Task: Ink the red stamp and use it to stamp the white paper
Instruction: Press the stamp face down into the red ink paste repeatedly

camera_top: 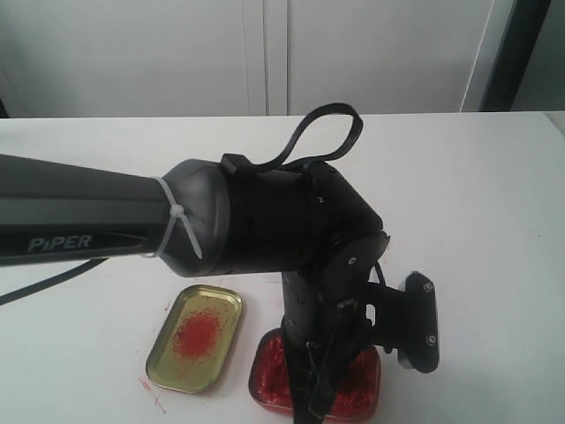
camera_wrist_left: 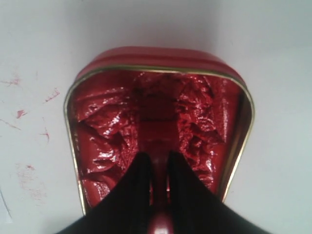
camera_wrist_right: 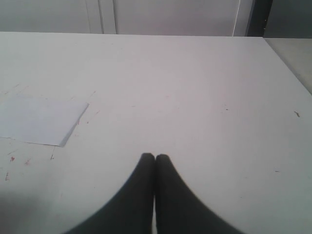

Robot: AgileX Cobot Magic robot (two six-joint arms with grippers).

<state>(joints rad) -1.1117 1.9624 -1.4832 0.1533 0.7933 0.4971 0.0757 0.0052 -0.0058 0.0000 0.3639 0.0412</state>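
Left gripper (camera_wrist_left: 156, 160): clamped on the handle of the red stamp (camera_wrist_left: 157, 119), whose base is set into the glossy paste of the red tin (camera_wrist_left: 161, 52) just beyond the fingertips. Gold tin (camera_top: 168, 358) with a red smear is placed beside that tin. Right gripper (camera_wrist_right: 155, 158): fingers pressed together above the table (camera_wrist_right: 204, 87); the white paper (camera_wrist_right: 39, 119) is laid flat, ahead and off to one side.

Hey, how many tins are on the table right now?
2. A gold tin with a red smear lies on the left of the exterior view. A paste tin sits just right of it, under the left gripper. The arm may hide others.
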